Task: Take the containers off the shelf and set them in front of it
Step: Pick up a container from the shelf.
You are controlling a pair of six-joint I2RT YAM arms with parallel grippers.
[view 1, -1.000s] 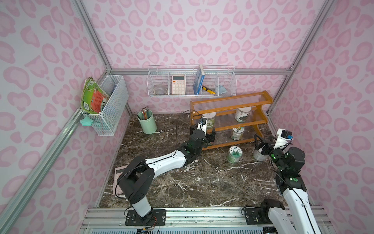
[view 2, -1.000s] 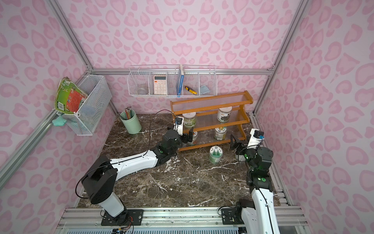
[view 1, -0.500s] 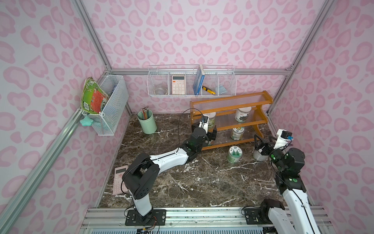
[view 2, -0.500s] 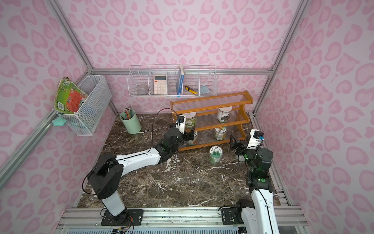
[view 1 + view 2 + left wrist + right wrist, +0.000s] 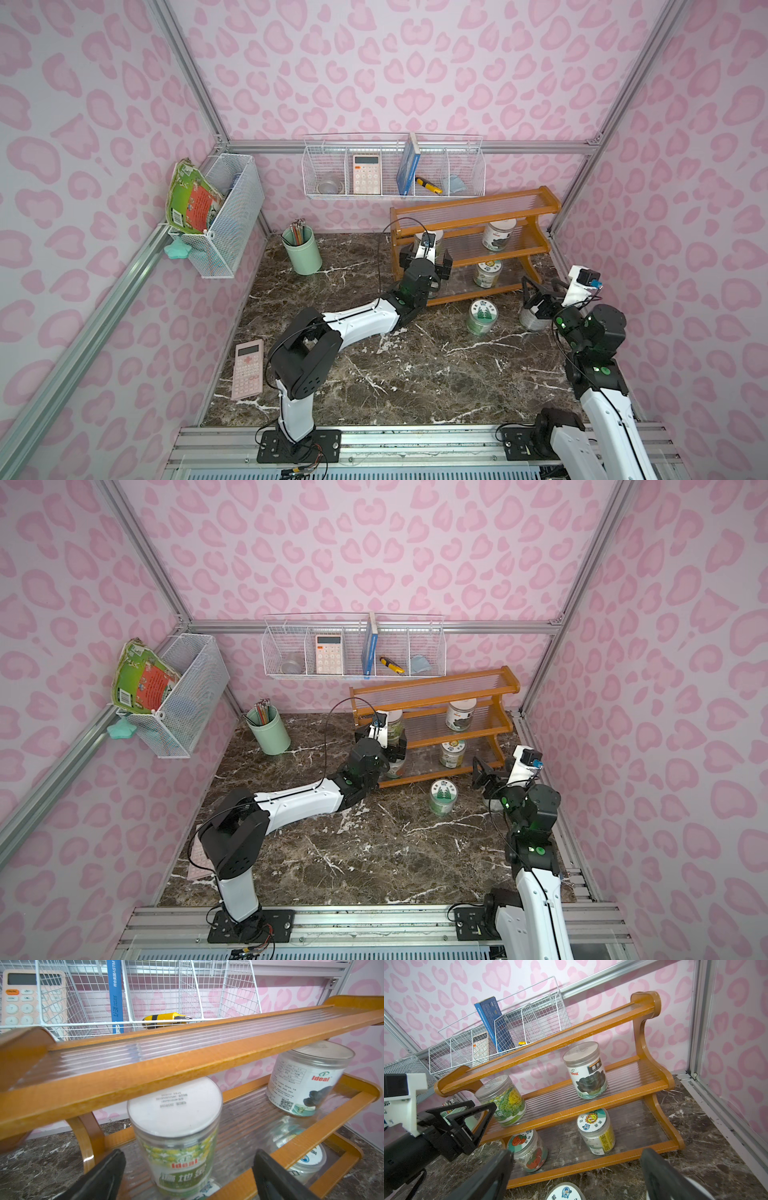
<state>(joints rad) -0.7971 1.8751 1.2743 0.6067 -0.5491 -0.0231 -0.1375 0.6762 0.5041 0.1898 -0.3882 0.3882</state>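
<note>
The left gripper (image 5: 189, 1157), jaws wide, approaches the clear plastic jar with white lid and green vegetable label (image 5: 176, 1126) at the left end of the orange-brown wooden shelf's (image 5: 646, 1051) middle tier, lined up with it but still short of it. Three more jars remain shelved. A tree-lidded jar (image 5: 481, 318) and a white-lidded jar (image 5: 528, 324) stand in front, the right gripper (image 5: 577, 1157) gaping beside the latter.

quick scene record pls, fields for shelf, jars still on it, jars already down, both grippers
shelf: orange-brown wood, three tiers
middle tier: green-label jar, dark-label jar
bottom tier: strawberry-lid jar, sunflower-lid jar
table in front: tree-lid jar, rightmost jar
left gripper: open, jaws just short of green-label jar
right gripper: open, over rightmost jar
</note>
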